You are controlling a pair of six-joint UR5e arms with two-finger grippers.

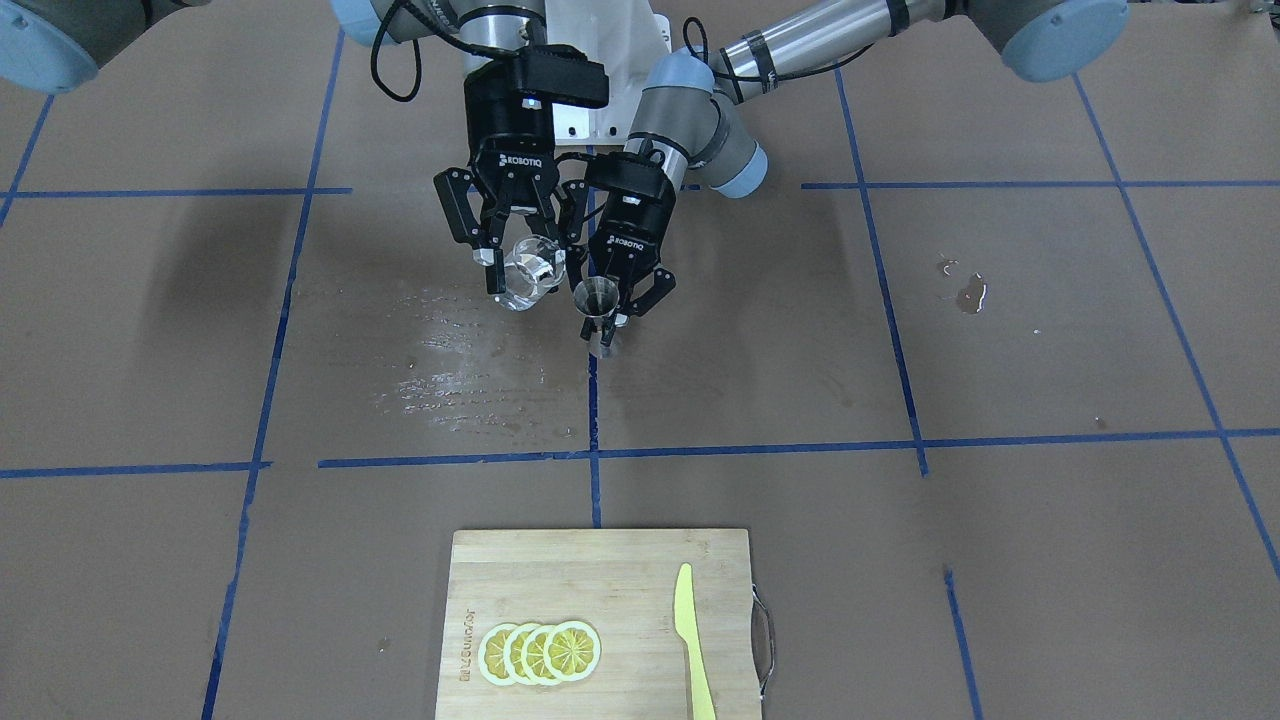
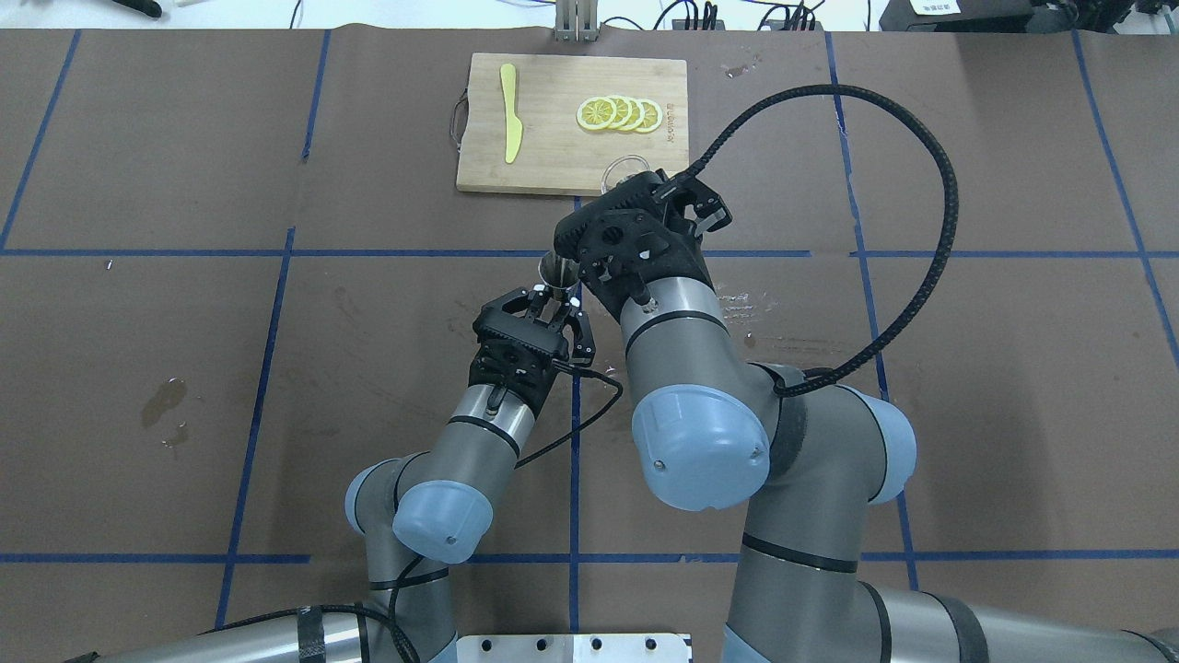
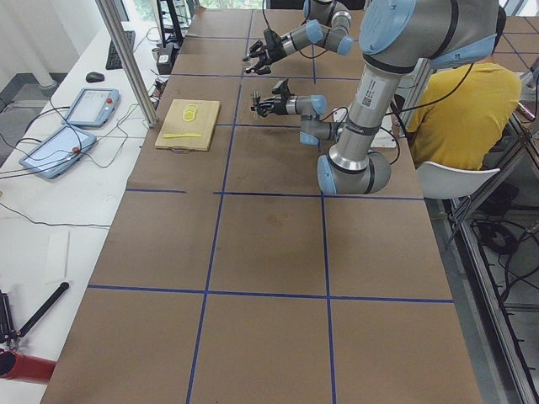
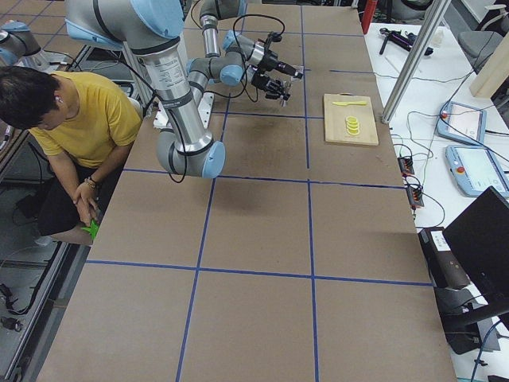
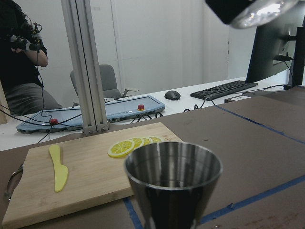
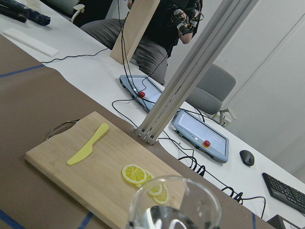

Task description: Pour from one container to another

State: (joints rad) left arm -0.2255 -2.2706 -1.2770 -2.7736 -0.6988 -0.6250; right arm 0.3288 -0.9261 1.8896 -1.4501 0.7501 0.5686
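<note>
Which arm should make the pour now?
Right. The right gripper holds the glass cup, tilted beside the jigger, which the left gripper holds upright below.

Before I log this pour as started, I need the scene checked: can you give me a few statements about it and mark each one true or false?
1. The right tool holds the glass cup. True.
2. The jigger stands on the cutting board. False: the left tool holds it above the table.
3. The cup is tilted toward the jigger. True.
4. The yellow knife lies on top of the lemon slices. False: it lies apart from them on the board.
</note>
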